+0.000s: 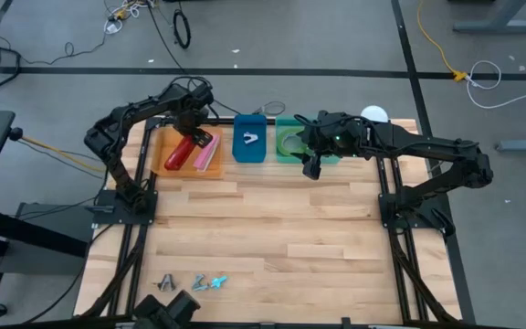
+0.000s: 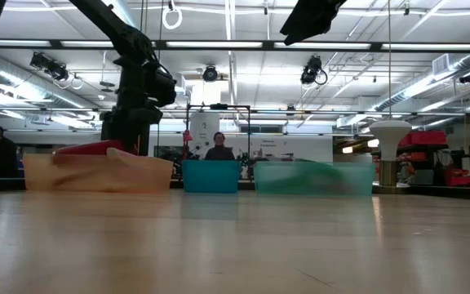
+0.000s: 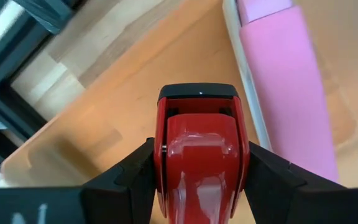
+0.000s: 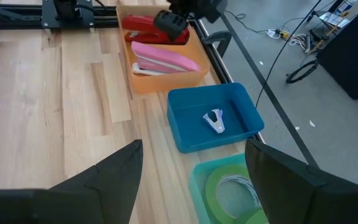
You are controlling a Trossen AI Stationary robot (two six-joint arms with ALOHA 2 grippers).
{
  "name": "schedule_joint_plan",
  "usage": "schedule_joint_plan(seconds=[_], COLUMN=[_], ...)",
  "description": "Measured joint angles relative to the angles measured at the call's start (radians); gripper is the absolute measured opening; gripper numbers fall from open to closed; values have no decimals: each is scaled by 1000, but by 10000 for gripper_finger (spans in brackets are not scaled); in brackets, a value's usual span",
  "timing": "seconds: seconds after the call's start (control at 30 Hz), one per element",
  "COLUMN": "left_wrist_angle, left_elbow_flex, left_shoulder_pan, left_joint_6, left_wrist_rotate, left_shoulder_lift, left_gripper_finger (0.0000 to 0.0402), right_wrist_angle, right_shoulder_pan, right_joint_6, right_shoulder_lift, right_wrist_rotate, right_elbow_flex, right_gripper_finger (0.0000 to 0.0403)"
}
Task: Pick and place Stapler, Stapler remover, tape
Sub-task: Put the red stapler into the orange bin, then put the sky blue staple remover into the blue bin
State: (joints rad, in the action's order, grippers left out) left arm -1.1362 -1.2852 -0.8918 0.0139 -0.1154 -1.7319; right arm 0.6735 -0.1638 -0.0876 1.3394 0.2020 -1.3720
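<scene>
My left gripper (image 1: 190, 123) points down over the orange tray (image 1: 163, 146) at the table's far left and is shut on a red stapler (image 3: 201, 149). A pink stapler (image 3: 284, 81) lies beside it in the same tray. My right gripper (image 4: 194, 186) hangs open above the green bin (image 1: 292, 157), which holds green tape rolls (image 4: 232, 193). A silver staple remover (image 4: 215, 121) lies on the floor of the blue bin (image 1: 250, 151) between the two. My left gripper pinches the red stapler's two long sides (image 3: 160, 174) between its two fingers (image 3: 132, 180), toward the stapler's far end. The fingers come from above, pointing down, and lie across it. Its top (image 2: 88, 148) shows above the tray's rim; whether its underside rests on the tray floor I cannot tell.
Several small staple removers (image 1: 194, 283), grey and blue, lie near the table's near left edge. The three bins stand in a row along the far edge. The wide wooden middle of the table (image 1: 263, 219) carries nothing. People show in the room beyond.
</scene>
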Motion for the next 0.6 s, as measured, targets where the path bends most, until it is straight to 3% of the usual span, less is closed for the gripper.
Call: schedule_joint_plan(seconds=[0.23, 0.6], left_wrist_angle=[21, 47], left_elbow_flex=[0, 0], left_shoulder_pan=[0, 0], left_joint_6=[5, 27], left_wrist_rotate=[-1, -3], left_shoulder_lift=[-68, -75], left_gripper_finger=[203, 268], right_wrist_angle=[0, 0], right_shoulder_pan=[0, 0], right_joint_6=[0, 0], right_shoulder_lift=[0, 0], right_wrist_rotate=[0, 0], right_elbow_flex=[0, 0], right_gripper_finger=[282, 282])
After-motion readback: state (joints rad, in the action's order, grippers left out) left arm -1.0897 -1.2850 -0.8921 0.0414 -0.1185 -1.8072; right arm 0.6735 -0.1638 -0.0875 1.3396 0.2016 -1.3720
